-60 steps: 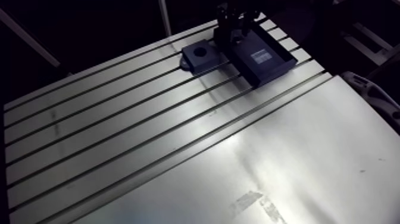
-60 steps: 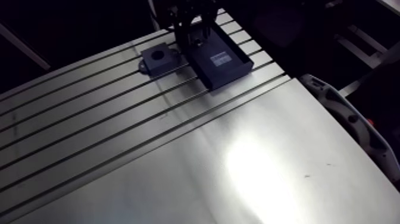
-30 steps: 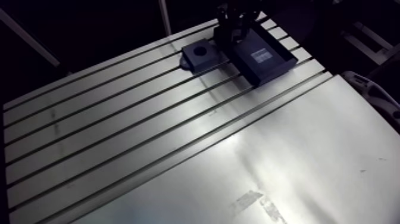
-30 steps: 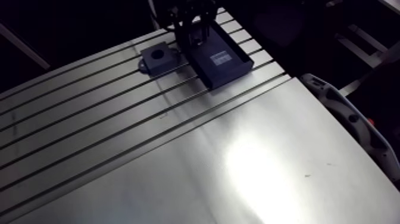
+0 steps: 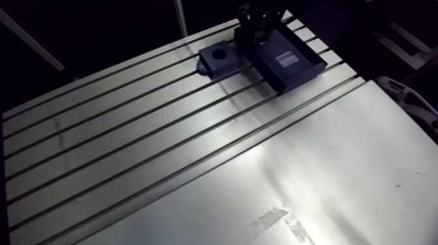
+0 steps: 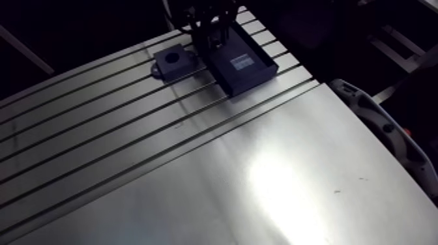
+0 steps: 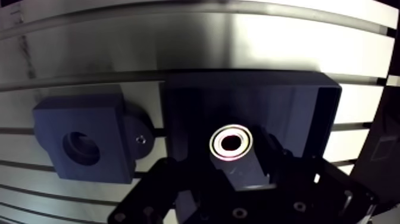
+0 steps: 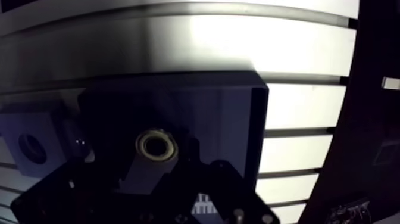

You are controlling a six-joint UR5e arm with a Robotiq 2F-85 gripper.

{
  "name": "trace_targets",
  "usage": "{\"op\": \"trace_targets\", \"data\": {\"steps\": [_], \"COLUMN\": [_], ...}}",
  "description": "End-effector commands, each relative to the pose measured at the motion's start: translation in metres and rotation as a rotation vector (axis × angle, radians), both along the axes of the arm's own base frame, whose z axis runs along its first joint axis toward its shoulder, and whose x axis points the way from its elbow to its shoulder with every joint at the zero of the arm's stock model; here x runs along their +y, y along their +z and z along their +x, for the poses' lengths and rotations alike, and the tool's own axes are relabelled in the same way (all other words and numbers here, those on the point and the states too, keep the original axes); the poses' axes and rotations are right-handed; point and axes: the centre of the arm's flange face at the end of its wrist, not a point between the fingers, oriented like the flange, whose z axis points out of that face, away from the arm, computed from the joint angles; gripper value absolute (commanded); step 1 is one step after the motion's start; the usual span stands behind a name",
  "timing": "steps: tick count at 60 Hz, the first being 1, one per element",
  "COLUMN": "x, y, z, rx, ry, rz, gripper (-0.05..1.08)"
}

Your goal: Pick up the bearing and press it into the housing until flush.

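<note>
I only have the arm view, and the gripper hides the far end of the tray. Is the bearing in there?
Observer: Yes. The wrist view shows the bearing lying flat on the floor of the tray, hole facing up.
Operator: Is the bore of the housing free?
Observer: Yes, the bore is dark and empty, nothing seated in it.
Operator: Anything between housing and tray?
Observer: Only the housing's rounded flange with a small screw, on the side toward the tray.

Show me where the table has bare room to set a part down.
Free: the slotted table this side of the housing, and the smooth plate nearer the camera. Crowded: the far corner, where housing and tray with the bearing sit close.
</note>
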Motion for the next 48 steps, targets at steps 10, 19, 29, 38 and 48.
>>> {"op": "trace_targets", "data": {"steps": [10,19,29,38,48], "x": [0.0002,0.0004,0.0008,0.0007,0.0003], "y": [-0.0010,0.0006,0.0024,0.0033,-0.0008], "z": [-0.0002,-0.0006,-0.0010,-0.0008,-0.0001], "rx": [-0.001,0.001,0.003,0.003,-0.002], "ry": [0.000,0.000,0.000,0.002,0.000], "rz": [0.000,0.001,0.004,0.004,0.001], "gripper": [0.51,0.51,0.51,0.51,0.51]}}
